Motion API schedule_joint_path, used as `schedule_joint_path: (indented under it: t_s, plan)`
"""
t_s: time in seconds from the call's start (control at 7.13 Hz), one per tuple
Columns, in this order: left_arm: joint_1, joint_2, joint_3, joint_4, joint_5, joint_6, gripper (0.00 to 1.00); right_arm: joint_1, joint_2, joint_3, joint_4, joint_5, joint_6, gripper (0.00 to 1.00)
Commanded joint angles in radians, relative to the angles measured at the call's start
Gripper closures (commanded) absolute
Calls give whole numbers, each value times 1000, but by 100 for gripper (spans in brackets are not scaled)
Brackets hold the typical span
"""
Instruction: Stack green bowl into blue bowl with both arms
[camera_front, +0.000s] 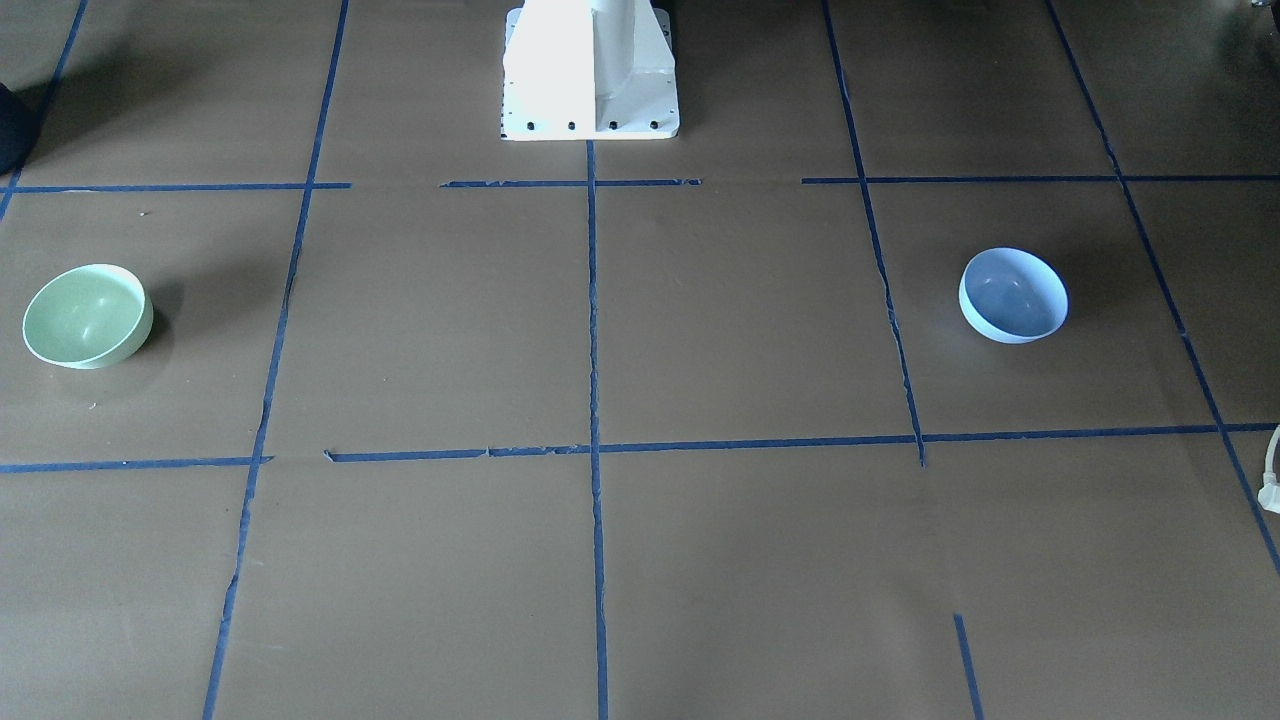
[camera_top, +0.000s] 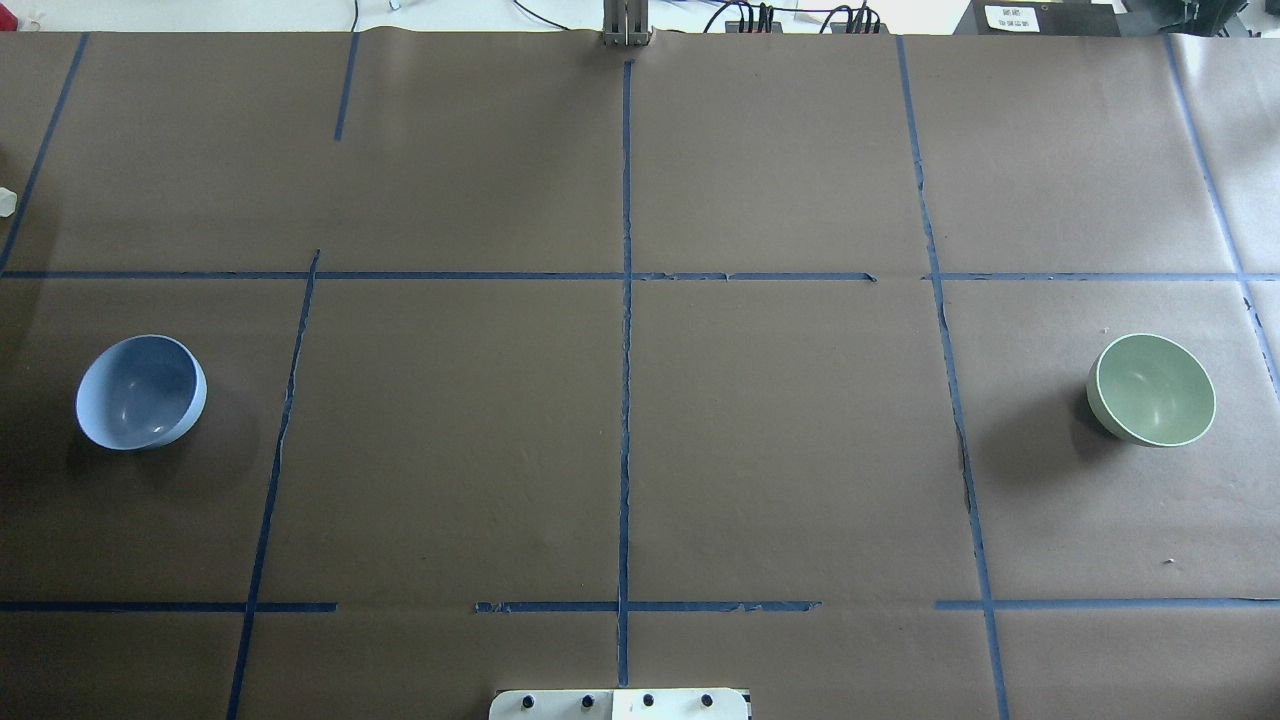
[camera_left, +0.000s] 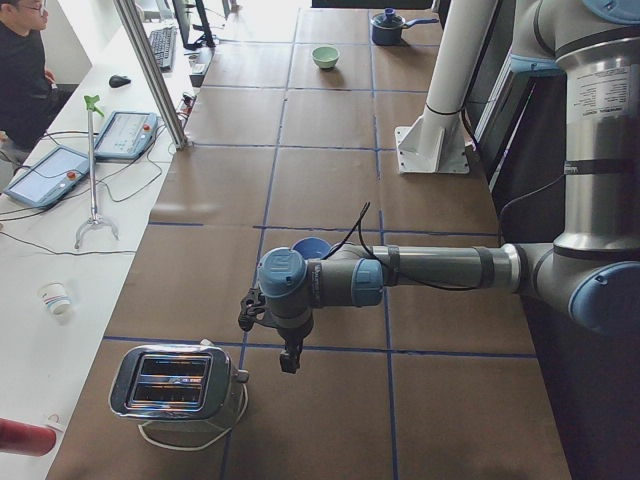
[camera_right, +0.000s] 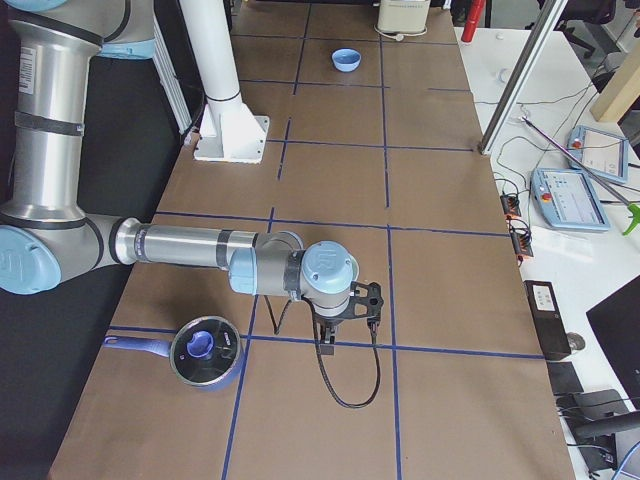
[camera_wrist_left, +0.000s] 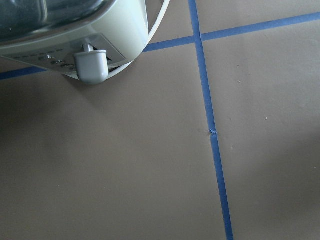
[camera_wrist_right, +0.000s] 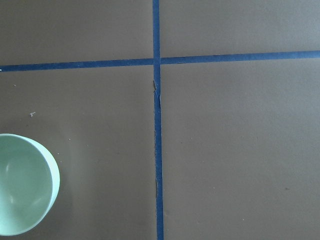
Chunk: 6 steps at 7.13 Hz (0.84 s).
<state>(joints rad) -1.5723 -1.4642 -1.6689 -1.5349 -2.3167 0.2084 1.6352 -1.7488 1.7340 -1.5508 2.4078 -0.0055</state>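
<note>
The green bowl (camera_top: 1152, 390) sits upright near the bench's (camera_top: 780, 450) right edge, the blue bowl (camera_top: 141, 392) near its left, seemingly one apiece for the left gripper (camera_left: 289, 358) and right gripper (camera_right: 327, 345) hovering nearby, whether spread or closed I cannot tell.

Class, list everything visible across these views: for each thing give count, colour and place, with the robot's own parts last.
pale mint-green round glossy bowl: one, green, robot's right side of table.
pale periwinkle-blue round smooth bowl: one, blue, robot's left side, far from the green bowl.
shiny metal two-slot toaster: one, silver, table's left end.
dark blue lidded saucepan: one, blue, table's right end.
brown paper-covered table: one, brown with blue tape grid.
white metal pedestal base: one, white, middle of robot's edge.
left gripper: one, black, hanging near toaster.
right gripper: one, black, hanging near saucepan.
</note>
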Motion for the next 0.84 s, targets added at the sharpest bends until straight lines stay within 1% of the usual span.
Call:
schedule_joint_path:
  t_s: [0.0,0.7]
  plan:
    - [0,-1,0,-2,-1,2,0,8,6,1,-2,4,7,0]
    - [0,2,8,-2,2,3,0,8,9,13,0,4,9,0]
